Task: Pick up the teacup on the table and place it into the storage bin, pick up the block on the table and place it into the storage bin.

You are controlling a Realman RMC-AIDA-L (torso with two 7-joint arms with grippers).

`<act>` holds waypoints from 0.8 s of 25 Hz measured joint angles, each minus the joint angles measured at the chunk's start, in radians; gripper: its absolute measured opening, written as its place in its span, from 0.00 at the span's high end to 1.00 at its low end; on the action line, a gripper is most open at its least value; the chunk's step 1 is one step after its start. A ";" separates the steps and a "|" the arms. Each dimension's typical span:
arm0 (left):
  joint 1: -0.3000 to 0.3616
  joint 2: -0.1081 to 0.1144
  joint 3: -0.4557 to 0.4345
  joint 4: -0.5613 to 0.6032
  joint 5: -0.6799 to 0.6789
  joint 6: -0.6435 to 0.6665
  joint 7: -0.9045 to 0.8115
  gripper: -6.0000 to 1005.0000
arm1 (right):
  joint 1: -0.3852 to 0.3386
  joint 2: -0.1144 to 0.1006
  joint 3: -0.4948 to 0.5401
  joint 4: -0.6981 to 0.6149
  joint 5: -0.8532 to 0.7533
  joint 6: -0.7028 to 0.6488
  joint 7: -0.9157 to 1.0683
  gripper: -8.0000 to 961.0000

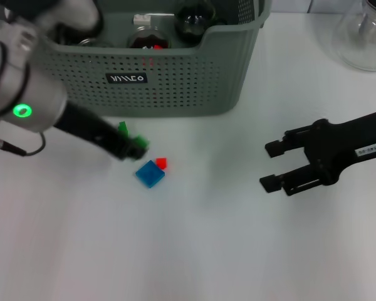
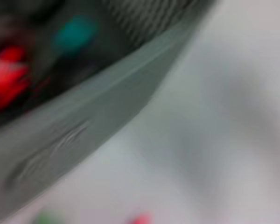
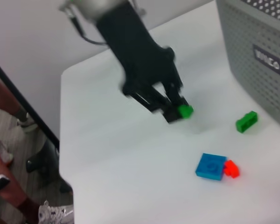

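Left gripper (image 3: 175, 109) clamped on a small green block (image 3: 185, 111), lifted just off the table (image 1: 194, 251) before the storage bin (image 1: 175, 81) — delivery remains. Right gripper (image 1: 274, 165) idles spread apart. No teacup remains on the table — possibly binned; contents indistinct.

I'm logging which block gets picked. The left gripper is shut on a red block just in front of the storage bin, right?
Not red: the left gripper is shut on a small green block, as the right wrist view shows. The red block lies on the table beside the blue one, before the storage bin.
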 joint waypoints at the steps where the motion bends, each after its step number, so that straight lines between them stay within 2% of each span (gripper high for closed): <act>1: 0.006 0.000 -0.038 0.020 -0.075 0.013 0.022 0.80 | 0.001 -0.005 0.014 0.013 0.000 -0.002 0.002 0.13; 4: 0.001 0.006 -0.178 0.050 -0.336 0.046 0.108 0.80 | 0.003 -0.018 0.042 0.050 0.000 -0.004 0.009 0.13; 7: -0.059 0.008 -0.280 0.033 -0.420 0.005 0.175 0.80 | 0.004 -0.024 0.070 0.072 0.000 -0.001 0.011 0.12; 9: -0.113 0.014 -0.315 -0.003 -0.395 -0.055 0.198 0.80 | 0.004 -0.025 0.083 0.074 0.000 0.000 0.015 0.12; 11: -0.189 0.035 -0.324 -0.087 -0.286 -0.163 0.202 0.80 | 0.004 -0.024 0.091 0.077 0.000 0.002 0.020 0.12; 14: -0.251 0.055 -0.329 -0.185 -0.202 -0.238 0.201 0.80 | 0.007 -0.020 0.099 0.082 0.000 0.006 0.023 0.12; 18: -0.350 0.102 -0.333 -0.386 -0.091 -0.357 0.194 0.80 | 0.010 -0.014 0.100 0.084 0.000 0.017 0.023 0.13; 20: -0.381 0.112 -0.334 -0.451 -0.050 -0.394 0.190 0.78 | 0.013 -0.013 0.100 0.085 0.000 0.018 0.023 0.13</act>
